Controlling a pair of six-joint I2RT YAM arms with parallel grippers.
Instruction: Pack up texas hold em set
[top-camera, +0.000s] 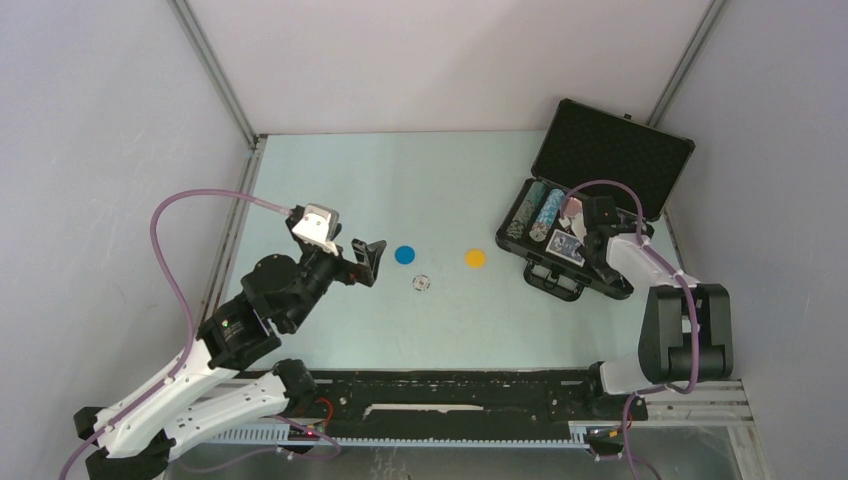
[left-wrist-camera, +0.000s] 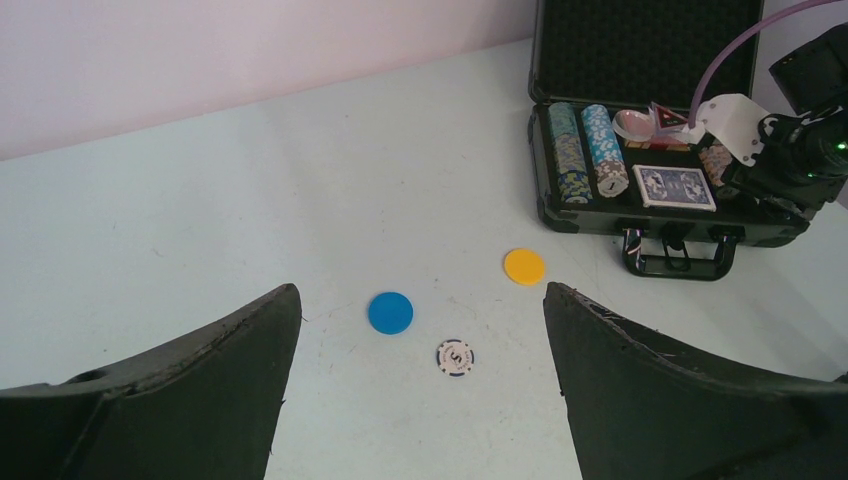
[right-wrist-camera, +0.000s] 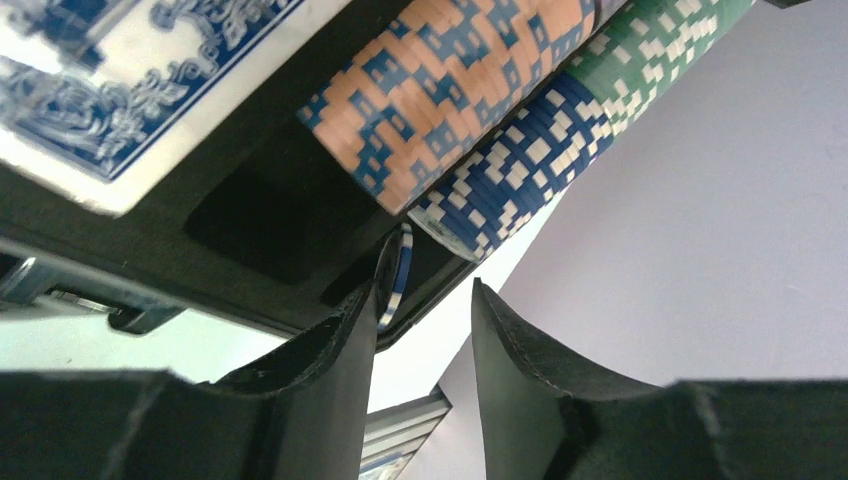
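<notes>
I've got the case (top-camera: 610, 150) mostly packed; blue disc (top-camera: 404, 254), yellow disc (top-camera: 475, 258) and chip (top-camera: 421, 283) lie outside. Left gripper (top-camera: 375, 263) gapes wide; right gripper (right-wrist-camera: 424, 290) is parted, empty.

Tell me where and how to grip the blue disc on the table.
Pinch the blue disc across its rim, straight down from above: it lies flat on the table, with bare space all round. The open left pincer is nearest.

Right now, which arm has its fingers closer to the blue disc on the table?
Left. The left fingers hover open high above the table; the right fingers are far off, down in the black case.
</notes>
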